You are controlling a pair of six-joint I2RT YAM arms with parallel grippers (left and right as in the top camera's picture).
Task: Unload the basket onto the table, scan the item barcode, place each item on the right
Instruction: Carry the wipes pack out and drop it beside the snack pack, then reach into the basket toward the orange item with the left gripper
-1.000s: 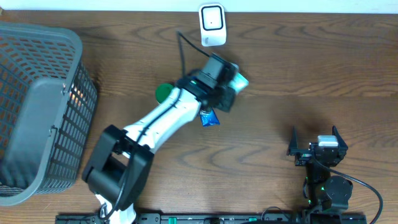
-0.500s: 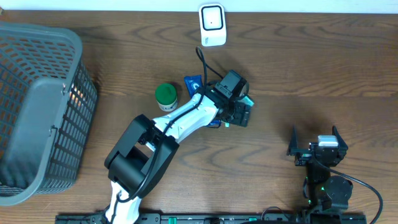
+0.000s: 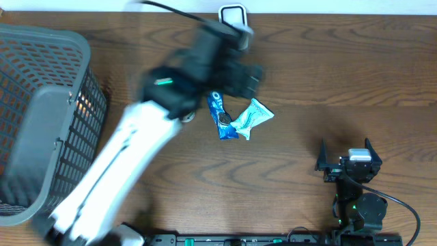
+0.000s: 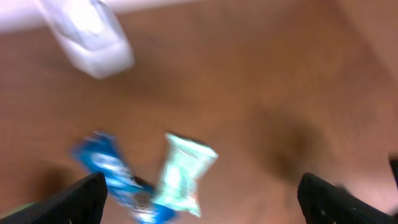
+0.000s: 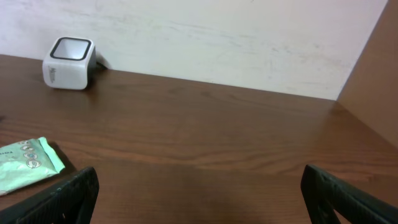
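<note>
Left gripper (image 4: 199,193) now raised, spread wide above released mint packet (image 3: 251,117).

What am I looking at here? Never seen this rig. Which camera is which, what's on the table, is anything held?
These are two robot arms at a wooden table, each ending in a two-finger gripper. The top-down picture comes from a fixed camera above; the other two come from cameras on each wrist, with that arm's own fingertips in the lower corners.

The left gripper is blurred by motion near the table's far edge; its wrist view shows the fingers spread with nothing between them. The right gripper sits at the near right, also open and empty.

On the table are a white barcode scanner at the far edge, a blue packet and a mint-green packet lying next to each other mid-table, and a grey mesh basket at the left. Nothing is held.
</note>
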